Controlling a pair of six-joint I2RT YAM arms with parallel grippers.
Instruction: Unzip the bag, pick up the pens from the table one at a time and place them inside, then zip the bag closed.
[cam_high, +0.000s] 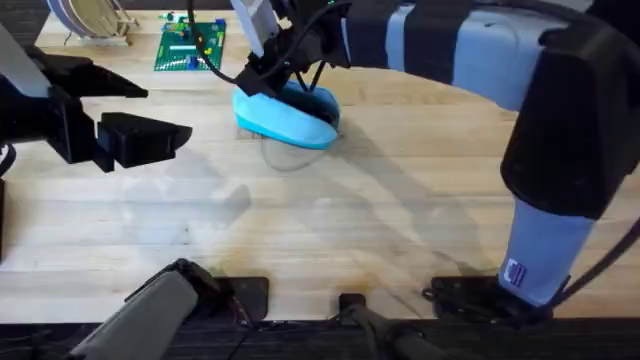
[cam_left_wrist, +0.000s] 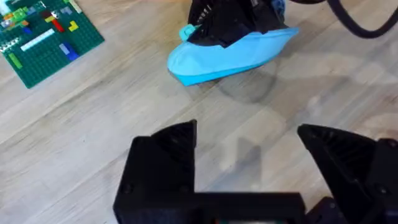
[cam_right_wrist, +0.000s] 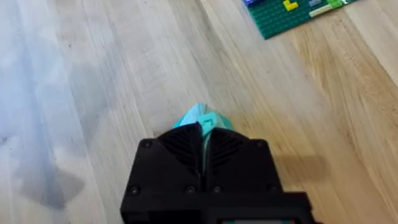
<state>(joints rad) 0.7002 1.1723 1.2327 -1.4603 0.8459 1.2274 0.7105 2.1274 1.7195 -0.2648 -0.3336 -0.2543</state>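
Note:
The light blue bag (cam_high: 290, 118) lies at the far middle of the table (cam_high: 330, 230), with a shadow below its near edge. My right gripper (cam_high: 283, 82) comes down on the bag's top from the right. In the right wrist view its black fingers (cam_right_wrist: 180, 143) are pressed together on a small teal tip of the bag (cam_right_wrist: 200, 116); whether that is the zipper pull or fabric I cannot tell. In the left wrist view the bag (cam_left_wrist: 230, 56) sits under the right gripper (cam_left_wrist: 230, 22). My left gripper (cam_high: 160, 112) (cam_left_wrist: 245, 134) hovers open to the bag's left, holding nothing. The pens are out of view.
A green brick baseplate (cam_high: 190, 45) (cam_left_wrist: 40, 40) (cam_right_wrist: 298, 12) with small coloured bricks lies at the far left of the bag. A rack with round plates (cam_high: 90, 20) stands at the far left corner. Bare wood stretches across the near half of the table.

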